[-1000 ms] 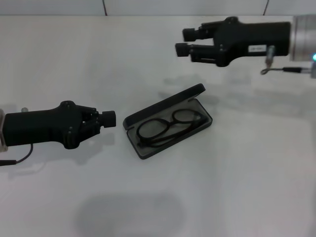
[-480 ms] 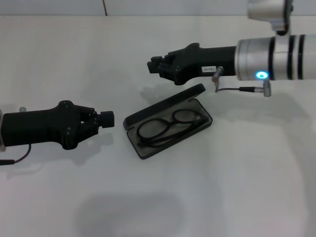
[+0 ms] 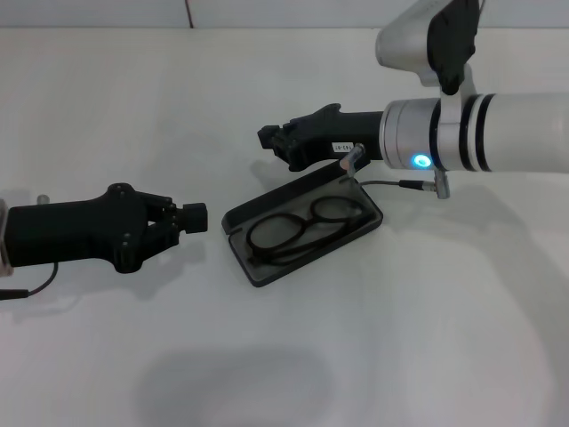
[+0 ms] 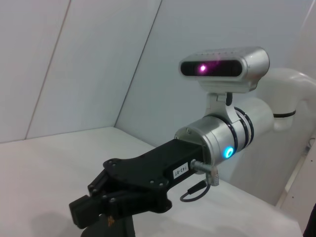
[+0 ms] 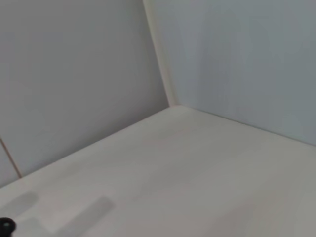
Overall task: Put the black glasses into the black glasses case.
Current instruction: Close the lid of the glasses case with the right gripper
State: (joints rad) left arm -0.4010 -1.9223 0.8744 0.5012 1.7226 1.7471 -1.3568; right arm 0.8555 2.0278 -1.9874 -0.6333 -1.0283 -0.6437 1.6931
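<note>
The black glasses case (image 3: 258, 271) lies open in the middle of the white table, its lid (image 3: 298, 182) standing up along the far side. The black glasses (image 3: 307, 227) lie inside it on the grey lining. My right gripper (image 3: 271, 140) hovers just behind and above the lid, pointing left, fingers together and empty. It also shows in the left wrist view (image 4: 86, 212). My left gripper (image 3: 197, 215) hovers above the table just left of the case, shut and empty, a small gap away from it.
The white table (image 3: 400, 338) stretches around the case. A pale wall (image 3: 267, 11) rises at the table's far edge. The right wrist view shows only table and wall.
My right arm has swung in from the back right, leftward and down, to just behind the case lid, and its fingers have come together. The left arm, case and glasses have not moved.
</note>
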